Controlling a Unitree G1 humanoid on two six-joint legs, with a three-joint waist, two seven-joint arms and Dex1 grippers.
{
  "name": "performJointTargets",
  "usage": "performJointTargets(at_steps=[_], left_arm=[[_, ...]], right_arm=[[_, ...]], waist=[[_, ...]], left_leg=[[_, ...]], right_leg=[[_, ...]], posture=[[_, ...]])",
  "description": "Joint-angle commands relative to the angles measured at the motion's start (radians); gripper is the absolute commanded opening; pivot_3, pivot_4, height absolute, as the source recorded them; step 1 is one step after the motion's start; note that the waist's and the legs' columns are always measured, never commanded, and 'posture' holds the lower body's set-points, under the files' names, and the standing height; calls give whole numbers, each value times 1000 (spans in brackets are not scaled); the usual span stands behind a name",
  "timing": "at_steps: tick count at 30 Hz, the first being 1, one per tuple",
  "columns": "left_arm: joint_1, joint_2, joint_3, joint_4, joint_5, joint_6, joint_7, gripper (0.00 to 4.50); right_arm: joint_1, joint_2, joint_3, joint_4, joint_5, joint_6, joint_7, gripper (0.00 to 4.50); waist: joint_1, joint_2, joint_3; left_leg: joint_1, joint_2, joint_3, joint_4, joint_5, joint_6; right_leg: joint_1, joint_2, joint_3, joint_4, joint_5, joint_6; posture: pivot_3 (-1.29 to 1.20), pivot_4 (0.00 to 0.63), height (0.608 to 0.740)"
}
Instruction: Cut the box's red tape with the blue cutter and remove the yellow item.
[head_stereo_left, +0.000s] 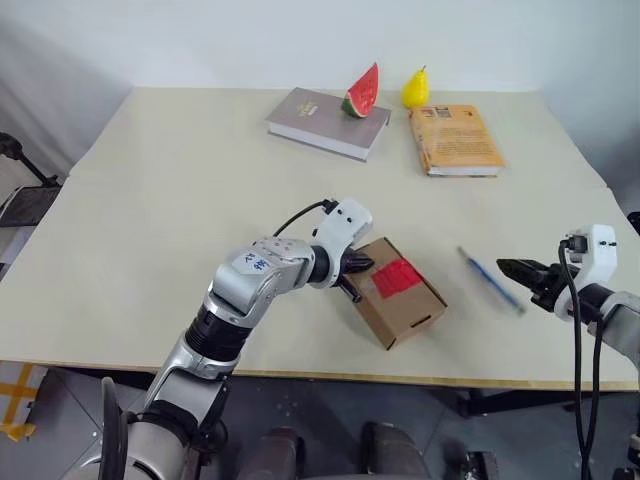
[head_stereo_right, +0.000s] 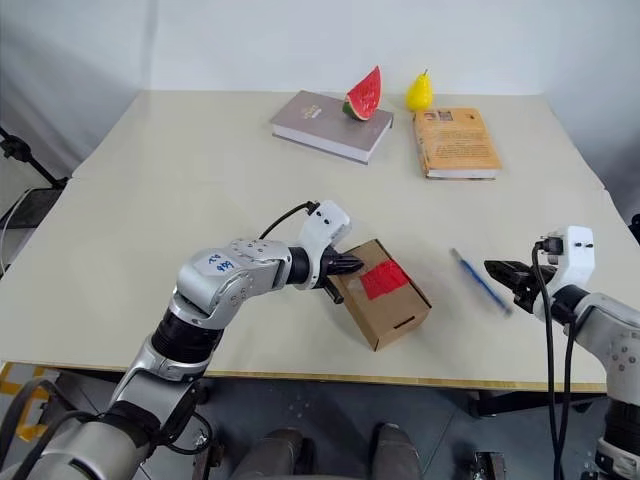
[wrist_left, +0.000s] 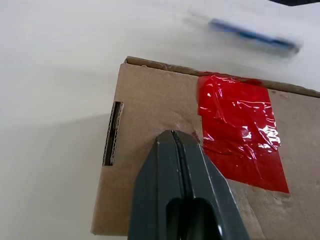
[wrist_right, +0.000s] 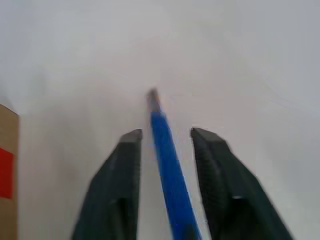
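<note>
The brown box (head_stereo_left: 405, 305) lies near the table's front edge, with the red tape (head_stereo_left: 396, 276) across its top seam. My left gripper (head_stereo_left: 362, 265) is shut, and its tips (wrist_left: 173, 134) press on the box top just beside the tape (wrist_left: 240, 135). The blue cutter (head_stereo_left: 490, 280) lies blurred on the table to the right of the box. My right gripper (head_stereo_left: 505, 266) sits at the cutter's near end. Its fingers stand apart on either side of the cutter (wrist_right: 160, 125) without gripping it. The yellow item is in view.
At the back of the table a grey book (head_stereo_left: 328, 122) carries a watermelon slice (head_stereo_left: 363, 92). A yellow pear (head_stereo_left: 416, 88) stands beside an orange book (head_stereo_left: 455, 139). The table's front edge (head_stereo_left: 330, 376) runs close below the box.
</note>
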Motion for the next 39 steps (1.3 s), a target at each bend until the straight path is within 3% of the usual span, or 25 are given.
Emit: performJointTargets(at_steps=[1,5,6,12,15,18,21,24,28,35,39], left_arm=[[41,49,38,29,-2,61,-16,0],[44,148,155,-52,-128,131,-148,0],[45,175,161,-63,-144,135,-172,0],[65,333,156,-64,-202,144,-293,0],[92,387,125,-104,-239,175,-345,0],[144,407,71,-156,-253,191,-355,0],[189,368,36,-170,-224,168,-306,0],[198,288,41,-141,-188,138,-231,0],[188,219,67,-122,-163,119,-170,0],[128,130,178,-136,-220,155,-144,0],[87,108,246,-191,-311,234,-178,0]], right_arm=[[8,-20,-51,-32,-13,-32,-11,2376],[-14,-89,10,-79,-65,-79,34,2376],[-25,-97,28,-90,-77,-99,42,2584],[-161,-133,210,-90,-131,-76,86,2584],[-235,-157,364,-111,-169,-57,145,1945],[-296,-176,503,-88,-233,-62,199,984],[-355,-169,609,-36,-290,-89,259,17],[-397,-154,698,7,-357,-138,309,17],[-439,-143,750,38,-424,-176,343,17],[-453,-176,706,1,-442,-143,363,17],[-458,-239,616,-50,-427,-88,358,17]], waist=[[-12,0,0],[-36,3,2],[-43,3,2],[-47,1,4],[-41,0,4],[-39,-1,5],[-33,-2,6],[-18,-2,6],[-18,-3,6],[-20,-3,6],[-19,-3,7]], left_leg=[[0,0,0,0,0,0],[0,2,1,-2,0,-1],[-1,2,3,-3,1,-1],[-2,2,7,-11,4,-5],[-4,1,3,-11,5,-5],[-6,0,1,-11,4,-4],[-11,0,-2,-12,4,-3],[-22,-2,-3,-10,4,-3],[-23,-4,-3,-10,5,-2],[-23,-4,-1,-9,6,-1],[-24,-5,-1,-10,6,-1]], right_leg=[[0,0,0,0,0,0],[-1,0,1,0,0,0],[-5,0,2,2,0,0],[-15,2,7,7,-1,-2],[-15,1,5,5,-1,-2],[-16,0,6,3,-1,-2],[-18,0,7,2,-1,-1],[-28,1,6,5,0,1],[-30,0,0,7,2,3],[-30,0,-4,7,3,5],[-30,0,-5,7,3,5]], posture=[[0,150,740],[0,150,740],[0,150,740],[0,150,740],[0,150,740],[0,150,740],[0,150,740],[0,150,740],[0,150,740],[0,150,740],[0,150,740]])
